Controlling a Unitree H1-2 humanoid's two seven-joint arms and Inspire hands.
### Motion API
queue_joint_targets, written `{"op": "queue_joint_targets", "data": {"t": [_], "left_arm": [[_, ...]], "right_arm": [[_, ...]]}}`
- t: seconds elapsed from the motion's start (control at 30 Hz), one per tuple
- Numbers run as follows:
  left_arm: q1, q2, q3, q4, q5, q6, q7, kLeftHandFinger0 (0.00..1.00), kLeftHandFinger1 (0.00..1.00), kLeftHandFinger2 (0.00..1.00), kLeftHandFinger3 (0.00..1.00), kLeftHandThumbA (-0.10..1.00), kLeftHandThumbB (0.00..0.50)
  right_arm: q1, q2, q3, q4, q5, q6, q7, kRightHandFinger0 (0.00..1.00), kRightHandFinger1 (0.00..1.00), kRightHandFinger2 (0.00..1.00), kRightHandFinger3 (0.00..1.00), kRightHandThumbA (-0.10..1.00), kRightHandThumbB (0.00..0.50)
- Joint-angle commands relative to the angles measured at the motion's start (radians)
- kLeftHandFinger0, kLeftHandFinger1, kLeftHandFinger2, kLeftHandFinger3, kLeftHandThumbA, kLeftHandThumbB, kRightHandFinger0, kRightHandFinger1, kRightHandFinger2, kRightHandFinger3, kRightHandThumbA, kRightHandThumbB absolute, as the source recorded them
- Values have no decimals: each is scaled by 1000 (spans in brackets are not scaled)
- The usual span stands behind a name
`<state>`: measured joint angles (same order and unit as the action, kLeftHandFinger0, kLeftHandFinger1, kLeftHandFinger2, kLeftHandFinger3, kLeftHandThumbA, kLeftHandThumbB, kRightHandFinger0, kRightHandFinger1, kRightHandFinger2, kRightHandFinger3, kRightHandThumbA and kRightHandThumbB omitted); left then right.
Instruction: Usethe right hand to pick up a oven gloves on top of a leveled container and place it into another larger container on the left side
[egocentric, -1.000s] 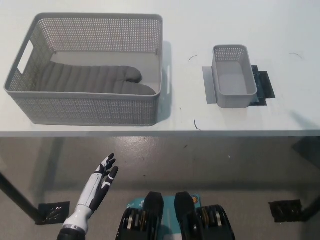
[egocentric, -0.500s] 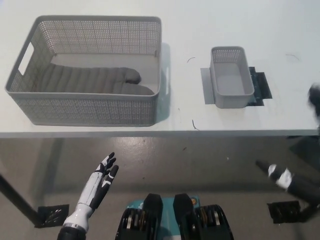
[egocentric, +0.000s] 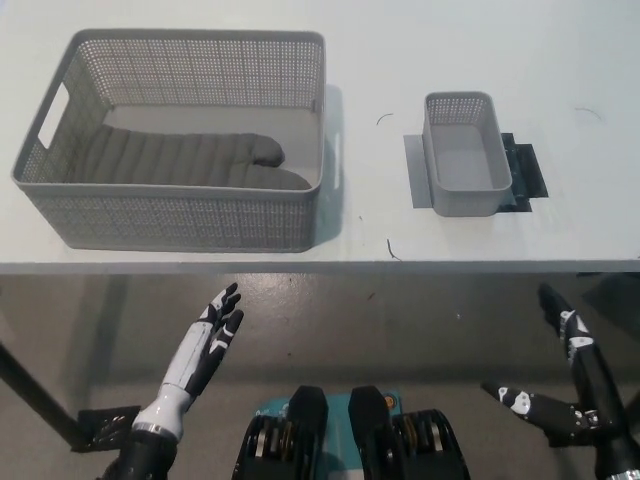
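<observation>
A grey quilted oven glove (egocentric: 180, 160) lies flat inside the large grey perforated basket (egocentric: 180, 225) on the table's left. The small grey container (egocentric: 465, 155) stands to the right on dark mats, with nothing in it. My black right hand (egocentric: 570, 385) hangs below the table's front edge at the lower right, open, fingers spread, holding nothing. My white left hand (egocentric: 205, 345) rests below the table at the lower left, open with fingers stretched.
The white table (egocentric: 380, 60) spans the upper picture; its front edge (egocentric: 320, 266) runs across the middle. Grey floor lies below. Dark table-leg feet (egocentric: 105, 425) show at the lower corners.
My right hand has come down into view at the lower right, below the table edge. My left hand has shifted slightly. The glove and both containers stay put.
</observation>
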<state>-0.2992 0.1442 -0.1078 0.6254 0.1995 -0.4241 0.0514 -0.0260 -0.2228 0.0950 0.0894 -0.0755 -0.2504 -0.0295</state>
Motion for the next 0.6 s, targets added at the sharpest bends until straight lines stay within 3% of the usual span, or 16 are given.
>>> {"op": "queue_joint_targets", "data": {"t": [0.0, 0.1, 0.17, 0.23, 0.57], "left_arm": [[-34, 3, 6, -7, -21, -45, -13, 1000, 1000, 1000, 1000, 1000, 497], [-29, 5, 4, -25, -6, -26, -8, 1000, 1000, 1000, 1000, 1000, 498], [-25, 5, 4, -30, -8, -25, -10, 1000, 1000, 1000, 1000, 1000, 499], [-25, 4, 4, -31, -8, -24, -9, 1000, 1000, 1000, 1000, 1000, 497], [-11, 7, 1, -42, 6, -16, -8, 1000, 1000, 1000, 1000, 1000, 482]], "right_arm": [[-38, -16, -7, 27, 41, -20, 65, 1000, 1000, 1000, 1000, 1000, 161], [-49, -13, -12, 46, 52, -8, 78, 1000, 1000, 1000, 1000, 1000, 130], [-51, -13, -12, 52, 55, 1, 87, 1000, 1000, 1000, 1000, 1000, 140], [-52, -13, -11, 50, 54, 6, 95, 1000, 1000, 1000, 1000, 1000, 116], [-47, -8, -11, 36, 52, 24, 125, 1000, 1000, 1000, 1000, 1000, 97]]}}
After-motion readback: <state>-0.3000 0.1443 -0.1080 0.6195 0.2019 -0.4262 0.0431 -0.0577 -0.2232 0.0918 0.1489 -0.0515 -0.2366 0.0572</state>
